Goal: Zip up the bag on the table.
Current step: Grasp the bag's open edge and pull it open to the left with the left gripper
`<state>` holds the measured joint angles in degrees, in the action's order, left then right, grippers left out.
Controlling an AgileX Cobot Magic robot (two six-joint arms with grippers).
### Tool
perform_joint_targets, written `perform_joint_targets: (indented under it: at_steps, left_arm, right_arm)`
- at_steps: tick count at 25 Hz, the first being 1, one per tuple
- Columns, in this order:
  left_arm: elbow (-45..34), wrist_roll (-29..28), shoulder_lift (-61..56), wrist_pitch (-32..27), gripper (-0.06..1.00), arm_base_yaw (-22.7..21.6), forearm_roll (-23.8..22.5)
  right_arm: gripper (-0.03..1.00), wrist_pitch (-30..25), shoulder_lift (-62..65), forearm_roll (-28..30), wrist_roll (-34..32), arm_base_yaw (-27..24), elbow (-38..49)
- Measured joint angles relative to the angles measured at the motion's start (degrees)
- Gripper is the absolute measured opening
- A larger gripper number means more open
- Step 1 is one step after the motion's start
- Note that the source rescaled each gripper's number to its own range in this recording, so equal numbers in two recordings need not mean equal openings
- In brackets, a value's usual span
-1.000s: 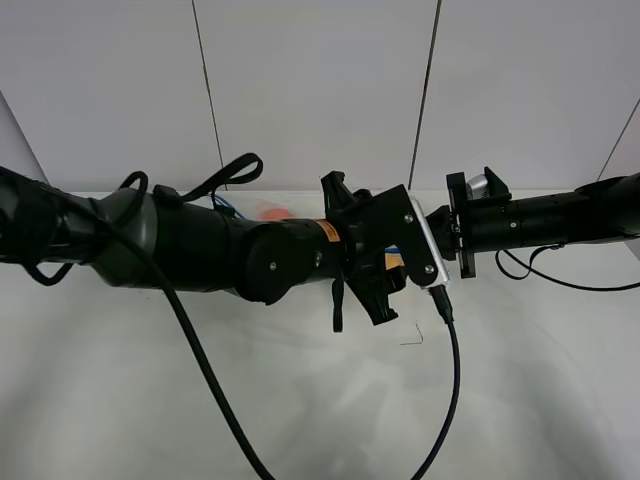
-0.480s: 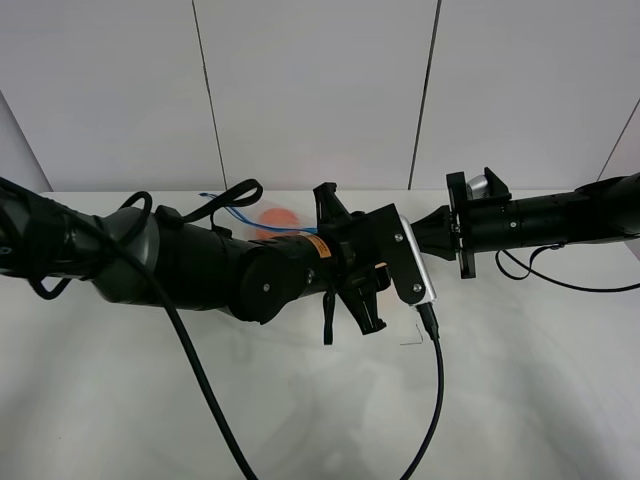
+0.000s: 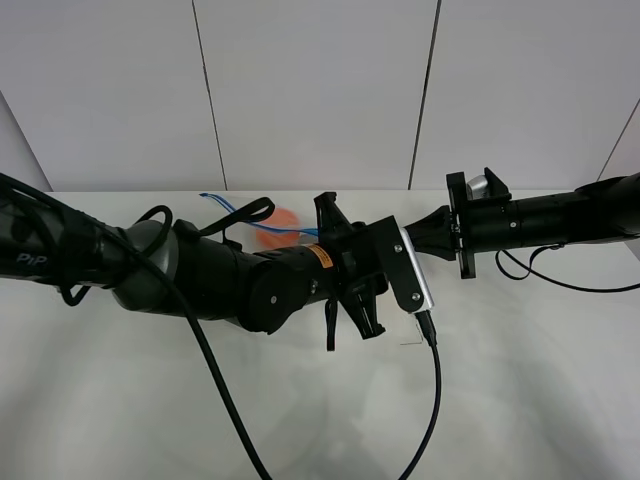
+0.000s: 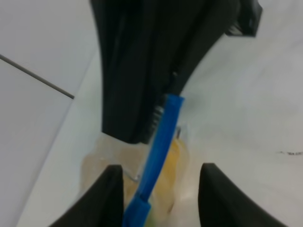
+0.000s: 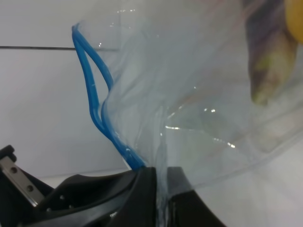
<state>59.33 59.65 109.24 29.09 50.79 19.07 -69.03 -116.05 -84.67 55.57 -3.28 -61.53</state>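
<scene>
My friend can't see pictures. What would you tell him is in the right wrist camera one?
The right gripper pinches the edge of the clear bag beside its blue zipper strip. Farther along, the strip's two halves gape apart, not yet zipped. Yellowish toy shapes show through the plastic.

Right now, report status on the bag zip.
Left gripper open, fingers astride the blue zipper strip. Right gripper shut on the bag at the strip's end. Strip's tracks gape at far end: not zipped.

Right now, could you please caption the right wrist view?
Right gripper pinches the clear bag beside its partly open blue zipper strip.
</scene>
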Motion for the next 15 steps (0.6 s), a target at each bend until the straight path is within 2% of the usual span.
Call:
perform_joint_targets:
  at_steps: [3,15]
  left_arm:
    - [0.0,0.0,0.0,2.8,0.50,0.0,0.1]
    - [-2.3,2.4,1.0,5.6,0.43,0.0,0.2]
  right_arm:
    - [0.00,0.0,0.0,0.0,-0.1,0.0,0.0]
    - [0.00,0.0,0.0,0.0,-0.1,0.0,0.0]
